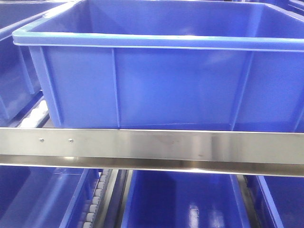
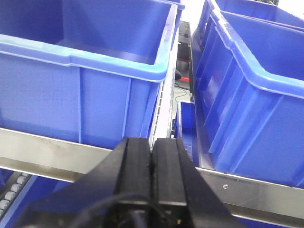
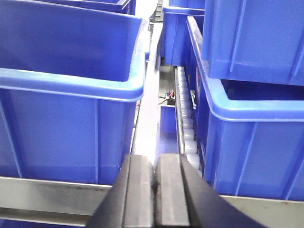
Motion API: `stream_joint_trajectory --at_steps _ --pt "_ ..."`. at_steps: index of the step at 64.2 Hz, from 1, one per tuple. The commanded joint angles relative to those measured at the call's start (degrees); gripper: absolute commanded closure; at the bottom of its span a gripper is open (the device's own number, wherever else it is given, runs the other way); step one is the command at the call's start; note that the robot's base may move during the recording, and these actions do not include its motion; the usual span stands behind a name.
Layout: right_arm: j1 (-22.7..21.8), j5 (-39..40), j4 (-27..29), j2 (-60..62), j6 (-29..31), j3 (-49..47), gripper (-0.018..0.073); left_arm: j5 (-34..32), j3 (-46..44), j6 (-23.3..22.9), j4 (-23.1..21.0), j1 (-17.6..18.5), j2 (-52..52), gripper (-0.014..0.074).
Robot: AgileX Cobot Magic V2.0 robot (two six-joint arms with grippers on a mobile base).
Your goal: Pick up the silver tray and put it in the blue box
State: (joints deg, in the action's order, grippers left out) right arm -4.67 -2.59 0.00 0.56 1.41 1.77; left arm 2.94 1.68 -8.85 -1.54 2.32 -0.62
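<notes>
Pressing its two black fingers flat together, the left gripper [image 2: 152,156] fills the bottom of the left wrist view with nothing between the pads. The right gripper [image 3: 155,185] looks the same in its own view, fingers closed against each other and empty. Just past both runs a steel rail [image 1: 152,147], brushed and bright, with two small screws near its left end. Behind that rail sits the blue box [image 1: 156,80], its ribbed front wall upright and its thick rim level, the inside apparently bare as far as the front view reaches. In the left wrist view a second blue crate [image 2: 256,104] stands to the right of the first, the two apart, with plain metal rails in the gap. The right wrist view shows a similar gap with a roller track [image 3: 186,123] running away between crates. Below the rail lie lower crates [image 1: 185,204] on another shelf level. The silver tray shows in none of the three views; a pale glint in the lower middle crate may be mere reflection.
</notes>
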Motion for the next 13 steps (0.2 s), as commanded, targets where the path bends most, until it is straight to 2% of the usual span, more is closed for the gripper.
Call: stream_joint_trajectory --at_steps 1,13 --pt "-0.30 4.74 0.00 1.14 0.58 0.13 0.0506 -5.42 -0.16 0.12 -0.35 -0.07 -0.98 0.0692" --pt "-0.30 4.74 0.00 1.14 0.58 0.13 0.0506 -5.42 -0.16 0.12 -0.35 -0.07 -0.98 0.0692"
